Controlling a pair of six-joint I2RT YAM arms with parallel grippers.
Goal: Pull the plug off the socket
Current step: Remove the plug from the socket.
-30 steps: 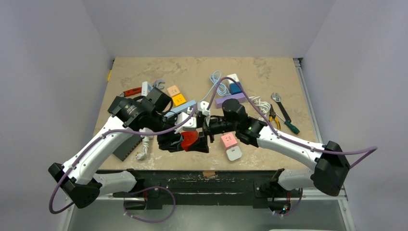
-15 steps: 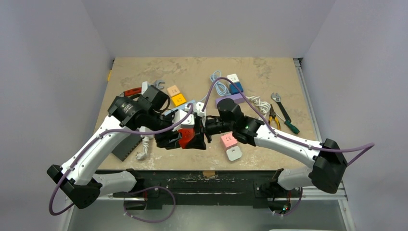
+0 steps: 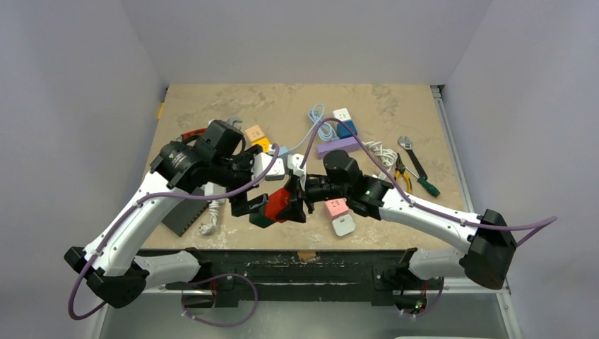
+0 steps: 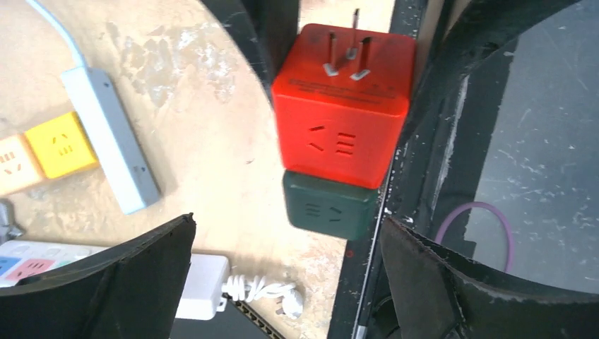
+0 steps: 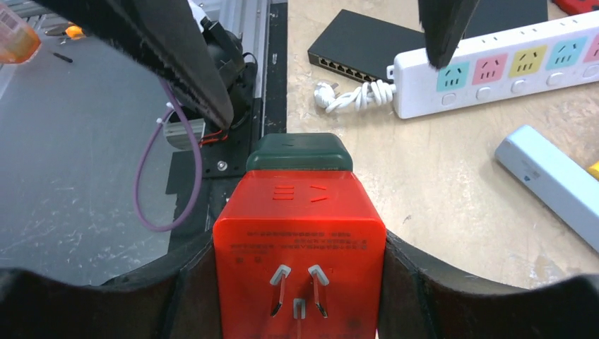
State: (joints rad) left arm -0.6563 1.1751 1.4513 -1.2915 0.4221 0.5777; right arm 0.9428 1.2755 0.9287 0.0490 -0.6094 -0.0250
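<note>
A red cube socket (image 5: pixel 300 233) is clamped between the fingers of my right gripper (image 5: pixel 300 251), its metal prongs facing the wrist camera. A dark green cube plug (image 5: pixel 299 152) sits joined to the red cube's far face. In the left wrist view the red cube (image 4: pixel 342 106) and green plug (image 4: pixel 328 205) hang over the table's near edge, just beyond my left gripper (image 4: pixel 288 222), whose jaws stand wide apart, touching neither. From above, the red cube (image 3: pixel 281 203) and green plug (image 3: pixel 260 219) lie between my left gripper (image 3: pixel 251 207) and right gripper (image 3: pixel 295 205).
A white power strip (image 5: pixel 494 70) with coloured sockets, a black network switch (image 5: pixel 360 46) and a coiled white cord (image 5: pixel 350 95) lie near the left arm. Close by are a light blue strip (image 4: pixel 109 134), pink (image 3: pixel 337 206) and white (image 3: pixel 343 224) cubes, and hand tools (image 3: pixel 417 166) at the right.
My left gripper has opened and let go of the cubes, drawing back upward. The right gripper has shut on the red cube and holds the joined pair in place.
</note>
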